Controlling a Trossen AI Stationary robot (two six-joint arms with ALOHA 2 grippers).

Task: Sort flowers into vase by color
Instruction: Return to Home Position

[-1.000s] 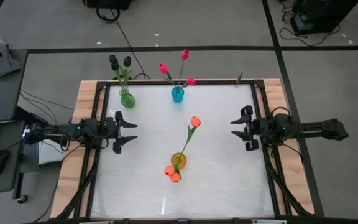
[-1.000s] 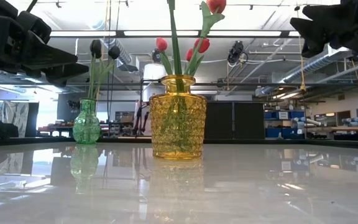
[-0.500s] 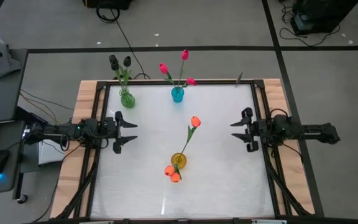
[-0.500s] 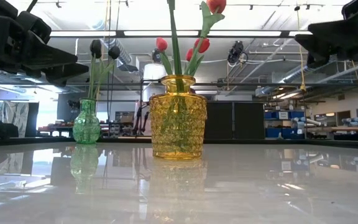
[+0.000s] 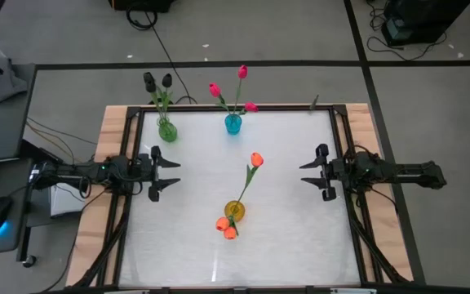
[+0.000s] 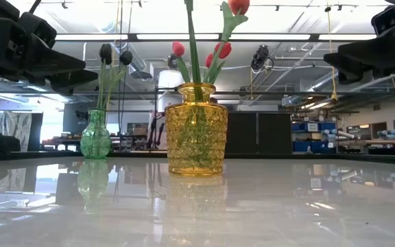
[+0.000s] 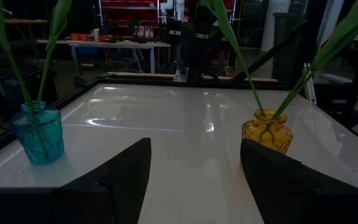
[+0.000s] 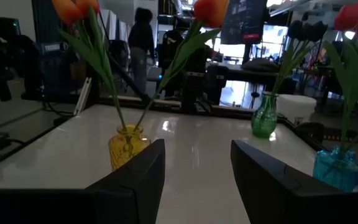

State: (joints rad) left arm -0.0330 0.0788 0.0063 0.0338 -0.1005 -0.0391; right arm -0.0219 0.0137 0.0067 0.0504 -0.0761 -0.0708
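Three vases stand on the white table. The green vase (image 5: 166,129) holds three black tulips (image 5: 157,81). In the blue vase (image 5: 232,123) are three pink-red tulips (image 5: 242,73), and in the yellow vase (image 5: 234,210) three orange tulips (image 5: 255,159); their stems stand in the vase necks. My left gripper (image 5: 178,173) hovers open at the table's left side, level, facing the middle. My right gripper (image 5: 302,173) hovers open at the right side, facing it. Neither holds anything.
A dark frame borders the table, with wooden edges (image 5: 113,122) outside it. The yellow vase (image 6: 196,130) stands nearest the near edge, and the green vase (image 6: 95,137) and blue vase (image 7: 39,134) stand along the far edge. Bare tabletop (image 5: 292,237) lies between the grippers.
My right gripper has sunk a little, levelled out and shifted slightly toward the table's left, staying open. The left arm, vases and flowers have kept still.
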